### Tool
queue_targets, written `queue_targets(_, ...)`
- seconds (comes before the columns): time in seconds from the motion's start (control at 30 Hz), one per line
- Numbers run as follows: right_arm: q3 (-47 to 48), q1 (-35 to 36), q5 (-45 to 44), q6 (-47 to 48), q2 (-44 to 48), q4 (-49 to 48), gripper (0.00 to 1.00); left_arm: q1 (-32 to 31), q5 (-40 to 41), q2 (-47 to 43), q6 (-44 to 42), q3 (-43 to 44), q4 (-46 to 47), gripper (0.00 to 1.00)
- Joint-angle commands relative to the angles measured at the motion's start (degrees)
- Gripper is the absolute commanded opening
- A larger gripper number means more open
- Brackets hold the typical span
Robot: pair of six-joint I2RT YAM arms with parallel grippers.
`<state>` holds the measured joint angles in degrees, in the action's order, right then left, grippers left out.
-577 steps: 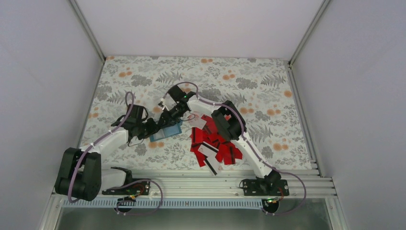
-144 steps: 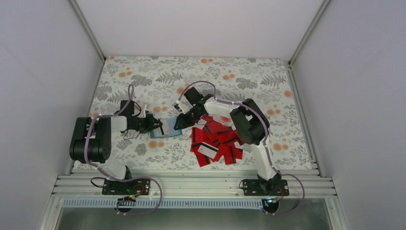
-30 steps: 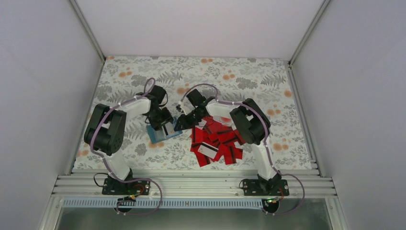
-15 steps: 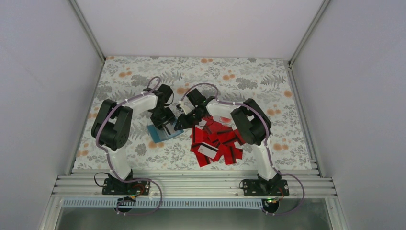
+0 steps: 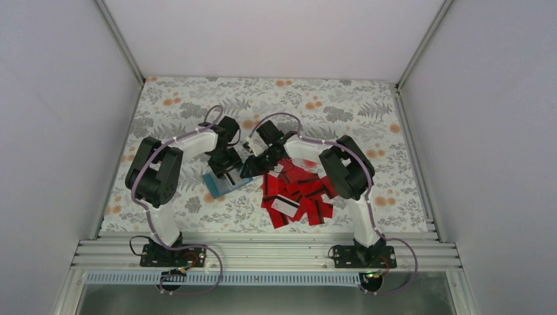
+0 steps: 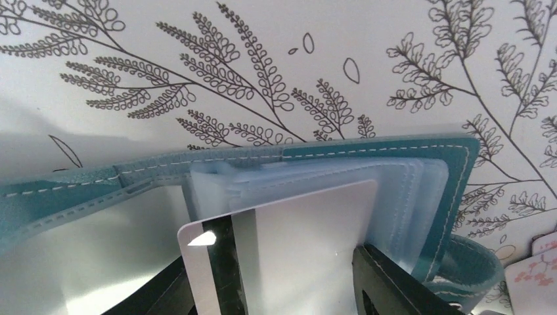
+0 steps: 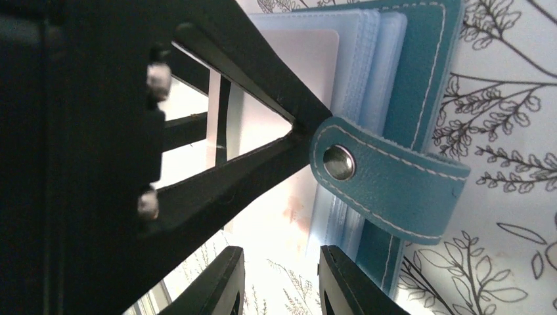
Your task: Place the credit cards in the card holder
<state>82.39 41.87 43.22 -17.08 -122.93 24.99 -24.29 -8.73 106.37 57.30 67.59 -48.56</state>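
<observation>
Item: small teal-blue stitched folding card holder, lying open on the floral-patterned worktop, its stack of clear plastic pockets fanning upward. Left hand: fingers standing apart around one thin pale-faced plastic card with a black stripe, whose leading edge is lying against the pocket stack; whether it is entering a sleeve cannot be told. Right hand: fingers standing partly apart with nothing seen between them, sitting just beside the holder's edge near the snap tab; whether it is pressing the holder down is unclear. Remaining stock: loose pile of red cards, lying on the worktop just beside the holder on the right arm's side. Hazards, as judged: the card is at risk of sliding between two sleeves or over the stack, since the leaves are lying close together; a push is risking shoving an unpinned holder along the cloth; an edgewise grip would risk the card bowing or popping free; the two hands, working very near each other, are risking contact.
</observation>
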Motion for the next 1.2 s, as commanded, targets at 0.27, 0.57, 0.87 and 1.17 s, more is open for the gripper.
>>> queue_targets(0.27, 1.86, -0.73, -1.64, 2.46, 3.42, 3.88, 0.3, -2.14, 2.39, -6.94, -8.79, -6.25, 4.79, 0.6)
queue_targets(0.57, 3.62, -0.91, -1.02, 2.62, 2.91, 4.75, 0.3, -2.77, 3.77, -13.31, -9.72, -10.92, 5.49, 0.65)
queue_targets(0.87, 3.12, -0.91, -0.65, 2.31, 3.2, 4.43, 0.3, -3.19, 4.36, -13.7, -10.95, -12.77, 9.8, 0.58)
queue_targets(1.17, 2.32, -1.0, -1.63, 2.47, 3.11, 4.32, 0.3, -3.25, 4.55, -12.3, -10.5, -14.04, 10.62, 0.54)
